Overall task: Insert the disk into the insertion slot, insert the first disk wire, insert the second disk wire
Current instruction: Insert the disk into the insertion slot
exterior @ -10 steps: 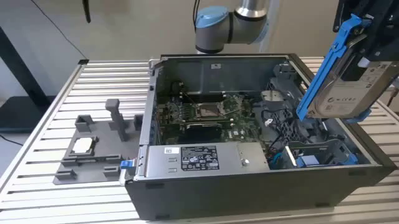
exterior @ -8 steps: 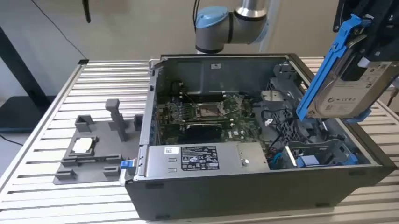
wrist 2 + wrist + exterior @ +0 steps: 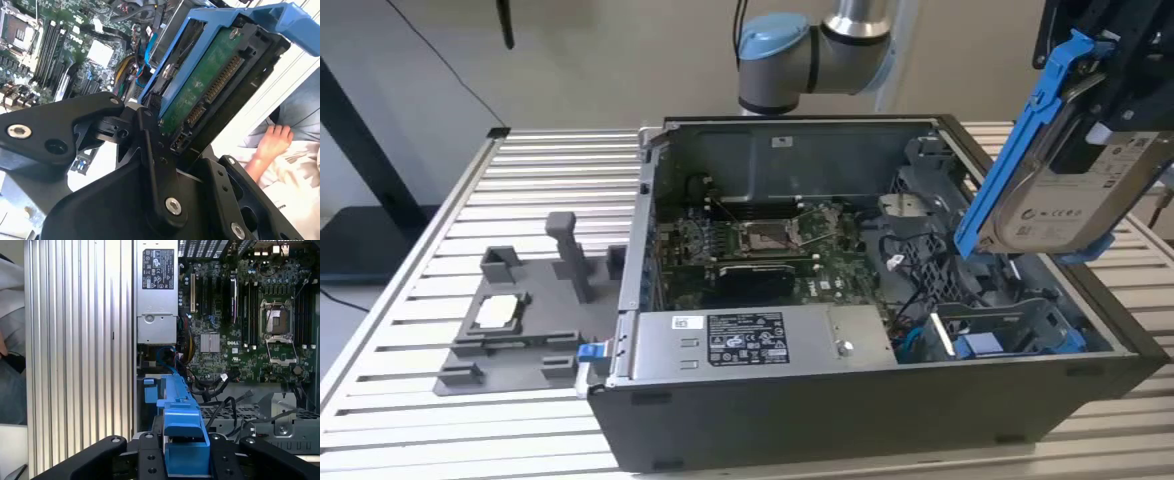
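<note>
The disk (image 3: 1070,190) hangs tilted, edge-down, over the case's (image 3: 854,425) side at the exterior view's right, above the slot (image 3: 994,335) and not yet in it. The jaws are clamped on its upper end, across the blue carrier. Given that tilt, I judge the carrier could catch the slot's rim or jam askew if lowered unaligned. Loose black cables (image 3: 917,290) lie just beside the slot and might get pinched. A person's hand (image 3: 272,142) sits beyond the surface (image 3: 75,340); reaching in would risk contact
</note>
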Available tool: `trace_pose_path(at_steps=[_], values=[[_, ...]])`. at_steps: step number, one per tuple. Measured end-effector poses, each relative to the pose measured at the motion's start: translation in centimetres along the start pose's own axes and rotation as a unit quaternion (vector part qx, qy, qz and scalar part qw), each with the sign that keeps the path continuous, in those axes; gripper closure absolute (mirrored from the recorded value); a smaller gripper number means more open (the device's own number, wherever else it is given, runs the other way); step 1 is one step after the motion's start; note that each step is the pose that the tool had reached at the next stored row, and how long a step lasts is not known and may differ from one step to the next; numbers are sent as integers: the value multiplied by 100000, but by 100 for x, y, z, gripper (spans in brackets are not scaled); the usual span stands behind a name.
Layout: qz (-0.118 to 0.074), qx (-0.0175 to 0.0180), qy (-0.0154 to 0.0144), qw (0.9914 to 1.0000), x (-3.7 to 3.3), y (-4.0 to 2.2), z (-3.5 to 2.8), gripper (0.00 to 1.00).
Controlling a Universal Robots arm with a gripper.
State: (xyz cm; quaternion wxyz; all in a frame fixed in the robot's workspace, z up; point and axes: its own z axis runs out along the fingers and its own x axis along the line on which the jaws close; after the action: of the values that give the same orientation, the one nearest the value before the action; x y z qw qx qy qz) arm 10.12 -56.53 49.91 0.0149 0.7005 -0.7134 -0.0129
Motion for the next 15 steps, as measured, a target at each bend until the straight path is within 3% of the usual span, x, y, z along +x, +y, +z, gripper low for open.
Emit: trace_pose_path(at_steps=[7, 15], values=[[-525, 12, 31, 99999, 0, -3, 47, 67], [-1007, 59, 115, 99995, -1, -24, 177, 67]])
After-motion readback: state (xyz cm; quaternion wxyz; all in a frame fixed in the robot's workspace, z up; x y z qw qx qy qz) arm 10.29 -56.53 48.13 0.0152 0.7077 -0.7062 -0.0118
